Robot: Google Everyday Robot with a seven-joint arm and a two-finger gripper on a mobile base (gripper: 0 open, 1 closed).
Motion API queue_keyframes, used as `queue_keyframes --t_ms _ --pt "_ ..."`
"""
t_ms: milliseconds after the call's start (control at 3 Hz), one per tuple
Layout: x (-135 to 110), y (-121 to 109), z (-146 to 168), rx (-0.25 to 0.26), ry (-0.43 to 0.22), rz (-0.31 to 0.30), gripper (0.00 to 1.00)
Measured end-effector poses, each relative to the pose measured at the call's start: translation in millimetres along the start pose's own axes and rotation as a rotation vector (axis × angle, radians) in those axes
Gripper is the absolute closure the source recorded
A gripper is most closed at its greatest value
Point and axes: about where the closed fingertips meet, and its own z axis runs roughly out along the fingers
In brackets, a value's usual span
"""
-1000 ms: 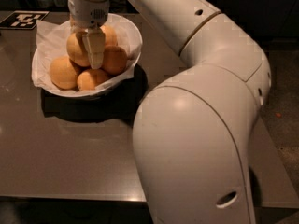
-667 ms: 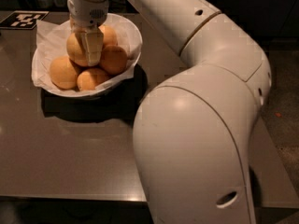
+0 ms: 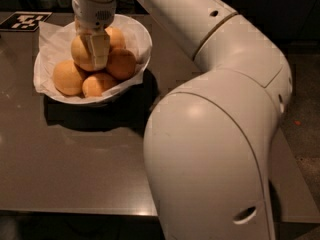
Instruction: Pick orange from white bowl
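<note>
The white bowl point(image 3: 142, 38) with crinkled paper lining stands at the back left of the table and holds several round fruits. The orange point(image 3: 80, 53), the largest and dull yellow-orange, lies on top in the middle of the pile. My gripper point(image 3: 98, 51) reaches straight down into the bowl and sits against the orange's right front side, covering part of it. Smaller fruits lie at the left point(image 3: 67, 77), front point(image 3: 97, 84) and right point(image 3: 121, 64), and one more lies at the back point(image 3: 116, 36).
The dark grey table point(image 3: 75, 154) runs toward the front edge. A black-and-white marker tag point(image 3: 25, 21) lies at the back left corner. My arm's large white links point(image 3: 215, 149) fill the right half of the view.
The gripper has stayed in the bowl at the orange, sinking only slightly. The fruits have not visibly shifted.
</note>
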Motion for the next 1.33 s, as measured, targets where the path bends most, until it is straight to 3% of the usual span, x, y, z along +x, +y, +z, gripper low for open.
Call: queue_keyframes --t_ms 333,667,1000,1333 --pt "3 9 -23 0.081 -0.006 0.058 1.0" --pt "-13 44 -83 0.249 -0.025 0.148 1.0" --pt "-32 88 -108 0.308 -0.032 0.193 1.0" --pt "-52 123 -120 0.323 -0.043 0.232 1.0"
